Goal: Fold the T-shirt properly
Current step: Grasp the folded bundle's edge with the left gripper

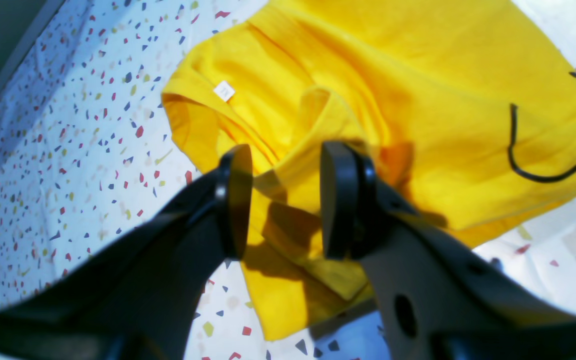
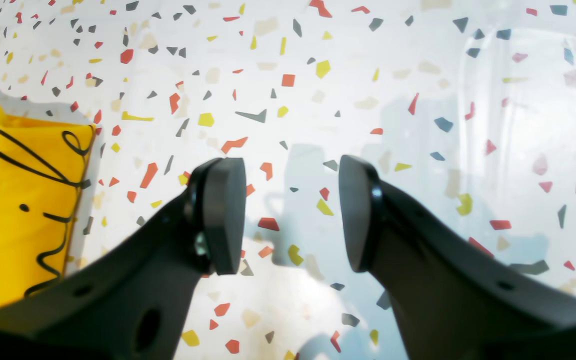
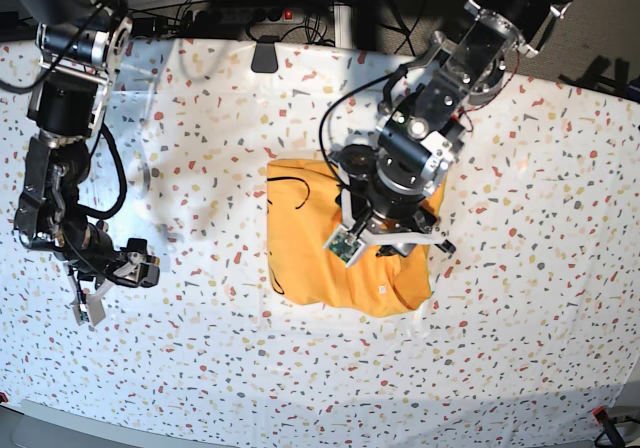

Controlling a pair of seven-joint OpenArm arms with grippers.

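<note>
The orange-yellow T-shirt [image 3: 310,253] lies partly folded into a rough rectangle mid-table, with thin black line marks on its left part [image 2: 43,170]. My left gripper [image 1: 285,200] hangs open over the shirt's right part, its jaws on either side of a raised fold of cloth near the white label [image 1: 224,90]. In the base view it [image 3: 395,240] covers the shirt's upper right. My right gripper [image 2: 292,215] is open and empty above the bare tablecloth, with the shirt [image 2: 13,200] off to its left. In the base view it [image 3: 88,306] sits far left of the shirt.
A white tablecloth with coloured flecks [image 3: 520,348] covers the table. Cables and a dark clamp [image 3: 265,58] are at the back edge. The table's front edge runs along the bottom of the base view.
</note>
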